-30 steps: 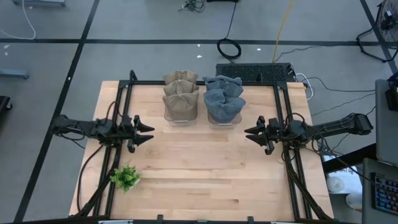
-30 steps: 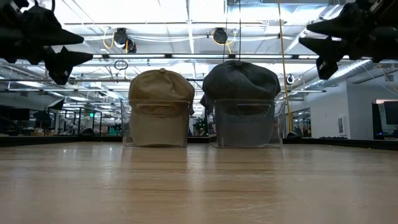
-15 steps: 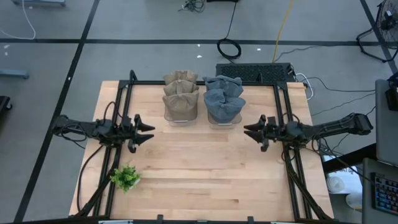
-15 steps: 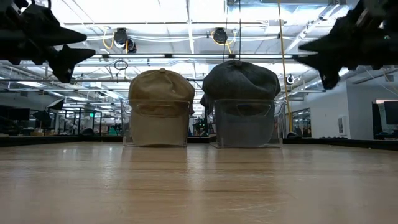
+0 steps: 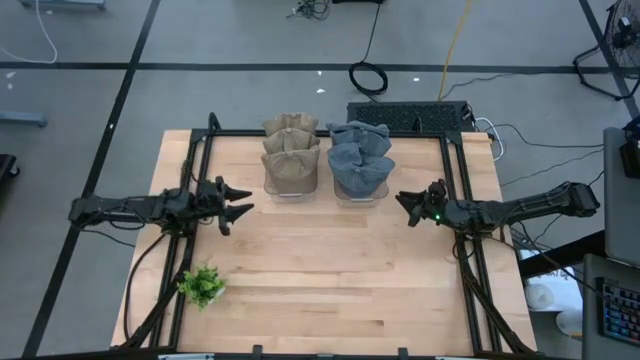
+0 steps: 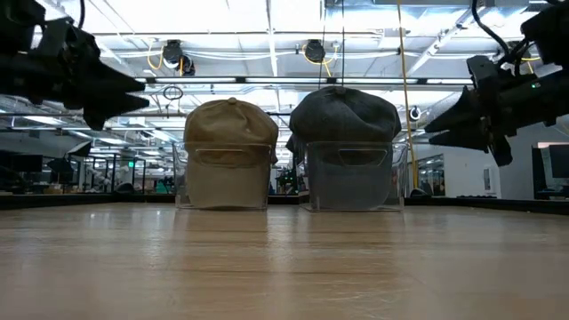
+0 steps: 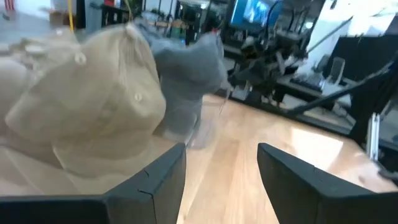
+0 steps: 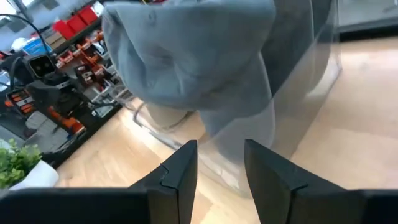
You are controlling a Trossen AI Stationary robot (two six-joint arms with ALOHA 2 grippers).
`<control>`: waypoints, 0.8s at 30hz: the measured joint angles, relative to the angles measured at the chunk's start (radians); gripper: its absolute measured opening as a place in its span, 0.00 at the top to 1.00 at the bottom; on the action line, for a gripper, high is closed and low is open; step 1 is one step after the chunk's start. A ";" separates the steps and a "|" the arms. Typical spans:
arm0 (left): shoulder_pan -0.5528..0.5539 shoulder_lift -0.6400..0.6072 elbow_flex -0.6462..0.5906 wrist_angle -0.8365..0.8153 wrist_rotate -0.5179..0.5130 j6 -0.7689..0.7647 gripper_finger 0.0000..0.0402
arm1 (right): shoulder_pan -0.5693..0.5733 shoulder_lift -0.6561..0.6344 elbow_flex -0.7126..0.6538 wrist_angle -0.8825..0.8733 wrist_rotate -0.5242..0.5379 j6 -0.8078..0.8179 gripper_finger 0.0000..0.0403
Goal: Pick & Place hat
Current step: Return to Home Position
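Pale wooden table (image 5: pixel 330 270) planks are carrying two clear bins toward the far side. Tan-brown fabric caps (image 5: pixel 291 152) are sitting stacked in the left transparent plastic bin (image 5: pixel 290 193), rising above its rim. Grey fabric caps (image 5: pixel 359 155) are filling the right transparent plastic bin (image 5: pixel 360 198) just beside it. The left gripper (image 5: pixel 246 201) is hovering near the brown caps' bin, fingers spread apart, holding nothing. The right gripper (image 5: pixel 403 208) is hovering near the grey caps' bin, fingers parted too. A small green leafy plant (image 5: pixel 202 285) is standing well apart, near the left front.
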 joint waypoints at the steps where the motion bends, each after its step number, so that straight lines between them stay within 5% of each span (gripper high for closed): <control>1: 0.008 0.016 0.000 -0.002 0.011 -0.003 0.48 | 0.000 0.000 0.000 -0.012 -0.004 0.011 0.71; 24: 0.025 0.130 -0.004 0.034 0.052 -0.078 0.50 | 0.000 0.000 0.000 -0.008 -0.006 -0.082 0.71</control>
